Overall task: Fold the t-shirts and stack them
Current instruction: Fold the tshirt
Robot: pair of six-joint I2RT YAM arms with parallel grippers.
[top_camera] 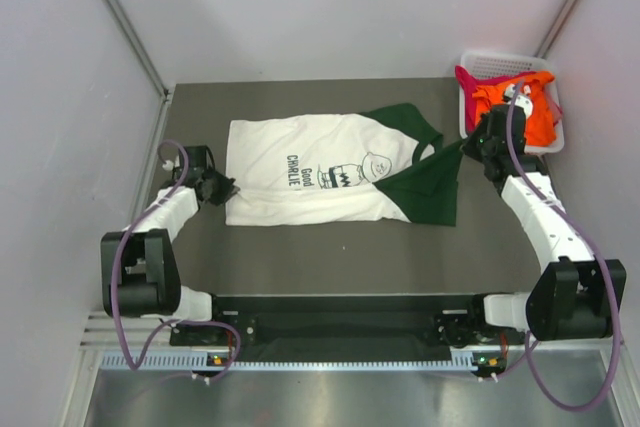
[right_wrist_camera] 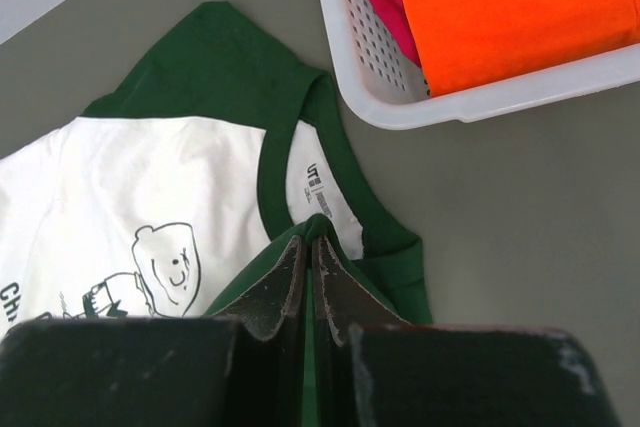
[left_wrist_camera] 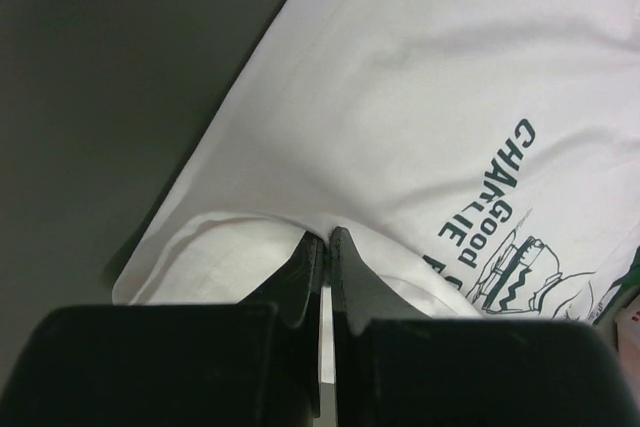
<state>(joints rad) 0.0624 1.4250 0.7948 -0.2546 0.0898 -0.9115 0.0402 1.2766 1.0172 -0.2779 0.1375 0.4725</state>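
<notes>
A white t-shirt (top_camera: 310,182) with dark green sleeves and black cartoon print lies spread on the grey table. My left gripper (top_camera: 224,190) is shut on its white hem at the left end; the wrist view shows the white cloth (left_wrist_camera: 420,97) pinched between my fingertips (left_wrist_camera: 327,239). My right gripper (top_camera: 468,144) is shut on green cloth at the shirt's right end, lifting a green fold; the right wrist view shows the green cloth (right_wrist_camera: 220,57) in my jaws (right_wrist_camera: 311,232) near the collar. Orange (top_camera: 530,112) and magenta (top_camera: 468,79) t-shirts lie in the basket.
A white plastic lattice basket (top_camera: 510,59) stands at the back right corner, also in the right wrist view (right_wrist_camera: 480,102). Grey walls close in the table on the left, back and right. A black rail runs along the near edge (top_camera: 340,312).
</notes>
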